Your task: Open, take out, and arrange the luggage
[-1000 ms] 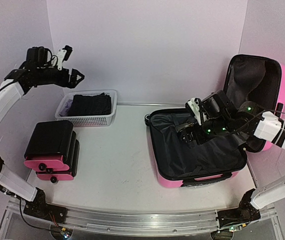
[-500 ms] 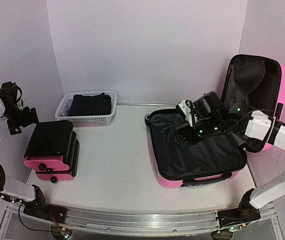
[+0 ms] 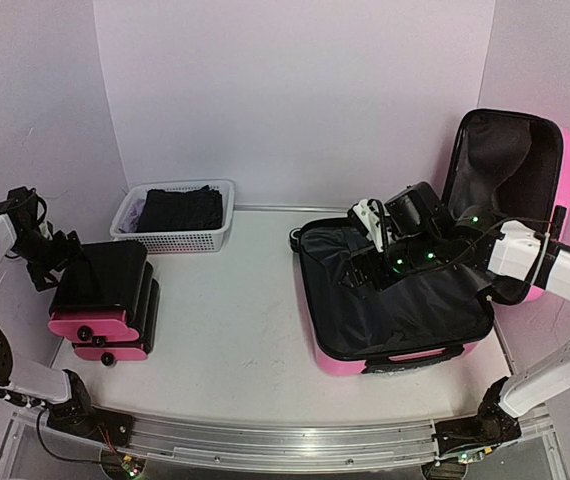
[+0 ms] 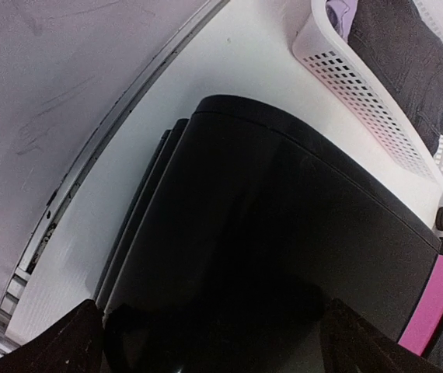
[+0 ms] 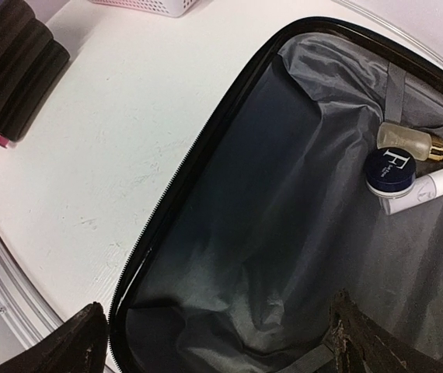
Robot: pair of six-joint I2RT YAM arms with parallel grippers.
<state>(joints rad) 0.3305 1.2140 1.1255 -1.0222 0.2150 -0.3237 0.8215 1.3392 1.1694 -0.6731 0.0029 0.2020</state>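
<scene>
The luggage (image 3: 405, 358), a pink hard-shell suitcase, lies open at the right with its lid (image 3: 568, 160) standing upright and black lining showing. My right gripper (image 3: 360, 270) hovers open over the left part of the lower half. In the right wrist view its fingers frame the grey-black lining (image 5: 268, 233) and the zipper rim (image 5: 183, 179), with nothing between them. At the far left my left gripper (image 3: 50, 255) is open, close against the upper of two stacked black-and-pink cases (image 3: 100, 300). The top case's black shell (image 4: 268, 249) fills the left wrist view.
A glass bottle (image 5: 408, 140), a blue jar (image 5: 391, 169) and a white tube (image 5: 427, 190) lie in the suitcase's far corner. A white mesh basket (image 3: 177, 238) with dark clothes stands at the back left. Walls close in the left and right sides.
My left arm has swung down from high above the basket to the left side of the stacked cases. My right gripper has shifted slightly left over the suitcase.
</scene>
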